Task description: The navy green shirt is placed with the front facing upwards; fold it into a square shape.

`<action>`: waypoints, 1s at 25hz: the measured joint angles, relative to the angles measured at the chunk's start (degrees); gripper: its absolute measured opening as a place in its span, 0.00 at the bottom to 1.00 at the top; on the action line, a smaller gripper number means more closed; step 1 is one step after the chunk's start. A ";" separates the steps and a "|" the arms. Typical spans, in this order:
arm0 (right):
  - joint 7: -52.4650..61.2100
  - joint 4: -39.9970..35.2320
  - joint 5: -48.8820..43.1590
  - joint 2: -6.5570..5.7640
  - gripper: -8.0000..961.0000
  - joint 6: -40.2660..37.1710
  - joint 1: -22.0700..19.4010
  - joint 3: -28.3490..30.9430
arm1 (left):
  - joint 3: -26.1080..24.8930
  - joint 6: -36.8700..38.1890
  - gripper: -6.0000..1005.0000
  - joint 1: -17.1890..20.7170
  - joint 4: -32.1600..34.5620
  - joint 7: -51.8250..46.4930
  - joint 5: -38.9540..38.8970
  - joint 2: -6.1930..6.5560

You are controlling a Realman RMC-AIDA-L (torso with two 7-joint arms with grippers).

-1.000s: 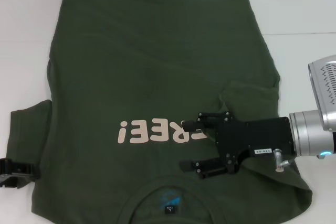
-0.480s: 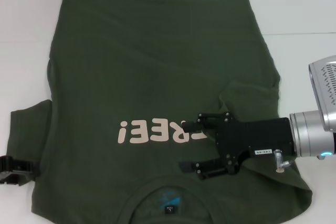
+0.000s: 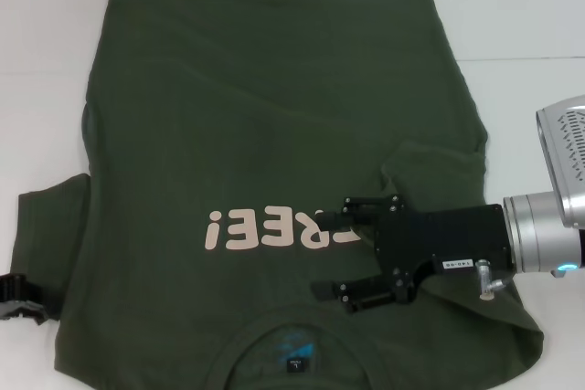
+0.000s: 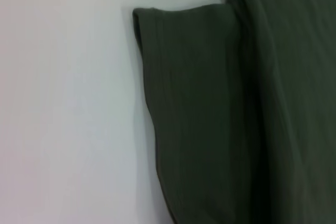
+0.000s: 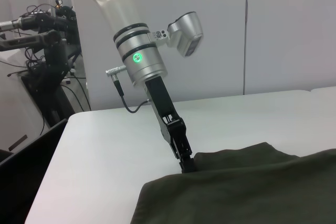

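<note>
The navy green shirt (image 3: 256, 116) lies spread front-up on the white table (image 3: 521, 15), its pink "FREE!" lettering (image 3: 265, 228) and blue neck label (image 3: 297, 352) toward me. One sleeve is folded in over the body (image 3: 434, 175). My right gripper (image 3: 329, 256) hovers open over the chest, beside the lettering's end, with nothing between its fingers. The other sleeve (image 3: 50, 226) lies flat and spread out (image 4: 194, 103). My left gripper (image 3: 20, 296) shows partly at the picture's edge, on that sleeve's hem. In the right wrist view the left gripper (image 5: 186, 163) points down at the cloth's edge (image 5: 252, 187).
Bare white table surrounds the shirt on the left (image 4: 63, 103) and far right (image 3: 539, 134). Beyond the table's far edge stand dark equipment racks (image 5: 47, 51) and a black bin (image 5: 21, 171).
The left gripper has partly closed at the sleeve hem. The right gripper and the shirt have not moved.
</note>
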 joint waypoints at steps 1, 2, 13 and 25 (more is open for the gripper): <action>0.00 0.00 0.00 0.00 0.92 0.00 0.00 0.00 | 0.21 -0.17 0.39 0.00 0.00 -0.02 0.02 -0.02; 0.01 0.00 0.00 0.00 0.92 0.01 0.00 0.00 | 0.41 -0.26 0.35 0.00 0.00 -0.04 0.02 -0.06; 0.02 0.05 0.00 0.00 0.92 0.01 0.03 0.00 | 1.13 -0.48 0.12 0.00 1.00 -0.10 -0.25 -0.15; 0.10 0.09 0.23 0.00 0.92 0.29 0.03 0.00 | 1.08 -1.51 0.11 0.59 5.06 -0.19 0.15 -0.85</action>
